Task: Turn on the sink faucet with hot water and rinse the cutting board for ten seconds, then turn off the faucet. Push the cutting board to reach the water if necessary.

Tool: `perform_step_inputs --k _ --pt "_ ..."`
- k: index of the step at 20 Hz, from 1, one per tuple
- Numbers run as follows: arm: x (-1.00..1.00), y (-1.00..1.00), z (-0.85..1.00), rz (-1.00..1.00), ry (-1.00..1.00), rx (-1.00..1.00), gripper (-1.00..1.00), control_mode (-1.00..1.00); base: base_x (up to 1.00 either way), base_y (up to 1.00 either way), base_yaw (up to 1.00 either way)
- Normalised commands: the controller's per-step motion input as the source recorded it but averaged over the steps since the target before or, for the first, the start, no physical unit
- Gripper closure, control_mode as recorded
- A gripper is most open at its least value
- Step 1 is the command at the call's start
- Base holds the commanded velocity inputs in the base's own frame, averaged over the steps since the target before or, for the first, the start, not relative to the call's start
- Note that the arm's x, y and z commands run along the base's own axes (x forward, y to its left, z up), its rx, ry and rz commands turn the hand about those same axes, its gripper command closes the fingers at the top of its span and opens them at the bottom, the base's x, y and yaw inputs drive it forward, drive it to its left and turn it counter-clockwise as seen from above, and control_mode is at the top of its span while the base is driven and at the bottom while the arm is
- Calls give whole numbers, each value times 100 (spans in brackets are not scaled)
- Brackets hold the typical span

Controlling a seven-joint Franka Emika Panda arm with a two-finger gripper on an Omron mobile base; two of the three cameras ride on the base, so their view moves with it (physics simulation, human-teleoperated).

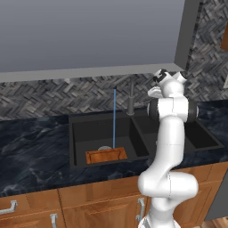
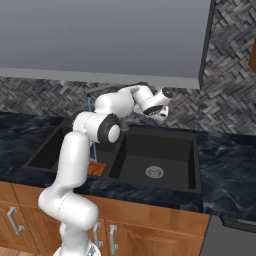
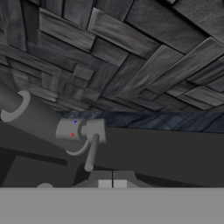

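Clenched on nothing, the end effector [image 3: 112,183] hangs just short of the faucet [image 1: 131,99], fingertips pressed together and pointing at its small lever [image 3: 91,154], which sticks out from the stem near the red and blue dots. Water [image 1: 114,118] runs in a thin blue line into the left basin of the sink [image 1: 80,133] and lands on the back edge of the board [image 1: 106,155], which lies flat on the basin floor near the front wall, beside the drain. That board looks light and stiff, and wet now, so probably slippery; I'd nudge it by its raised rim rather than pinch it. The lever looks rigid and thin, so a sideways push with closed fingers should do, no grip needed.
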Motion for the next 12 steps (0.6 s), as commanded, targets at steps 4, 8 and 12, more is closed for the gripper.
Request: perform_step_inputs --k 4,8,12 --pt "0 0 0 0 0 0 100 -100 0 0 0" --pt "0 0 0 0 0 0 100 -100 0 0 0" --pt "0 0 0 0 0 0 100 -100 0 0 0"
